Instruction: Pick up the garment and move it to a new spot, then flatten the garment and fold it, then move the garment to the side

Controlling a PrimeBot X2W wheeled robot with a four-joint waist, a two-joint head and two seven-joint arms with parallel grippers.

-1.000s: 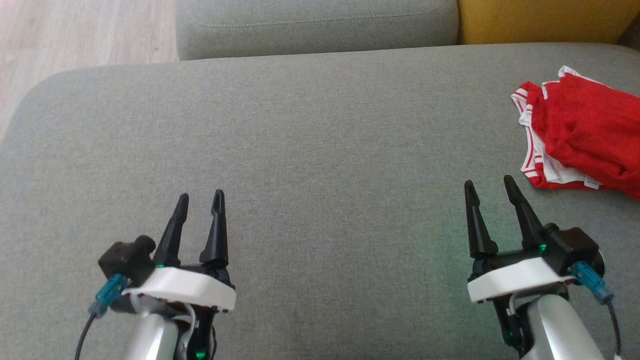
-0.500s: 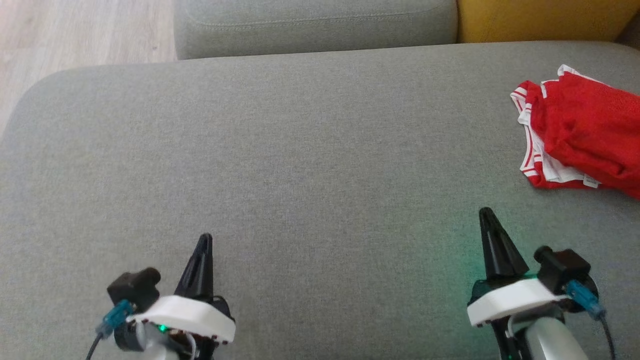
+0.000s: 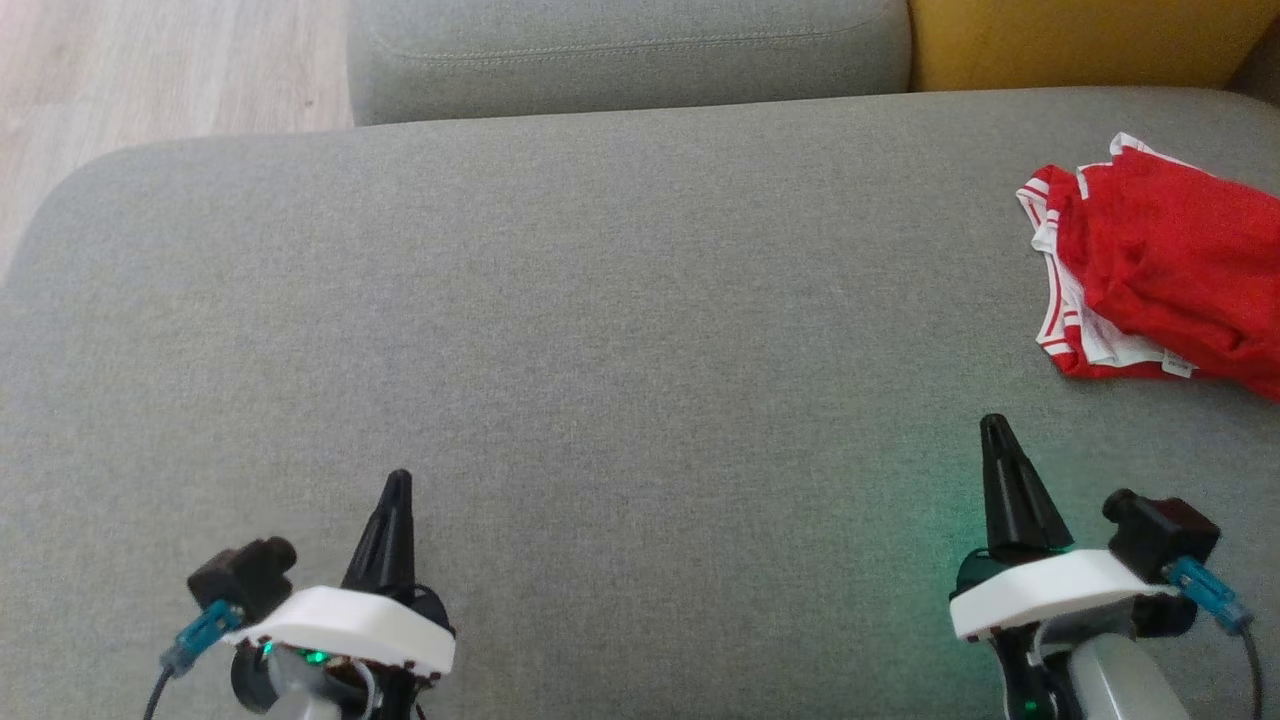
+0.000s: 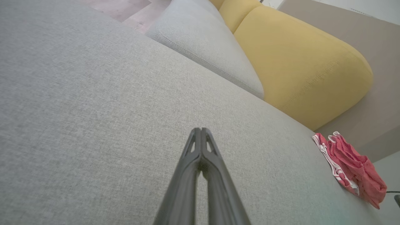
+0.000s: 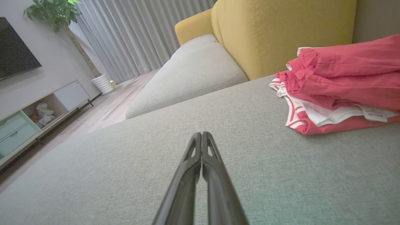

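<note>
At the frame's right, the red garment (image 3: 1170, 260) seemed soft and light, graspable by its striped hem (image 3: 1052, 325); left end effector (image 3: 397, 482) and right end effector (image 3: 994, 427) stood closed, empty.

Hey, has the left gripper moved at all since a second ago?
Yes. The left gripper has pulled back toward the robot, away from the far grey cushion in the head view, and its fingers have closed.

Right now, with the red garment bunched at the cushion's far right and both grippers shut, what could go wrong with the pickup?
The right gripper is shut; unless its fingers open first, they would just shove the garment. The garment lies in bunched layers, so a pinch may lift only one. It sits close to the right side of the grey cushion, so a push could slide it off.
</note>
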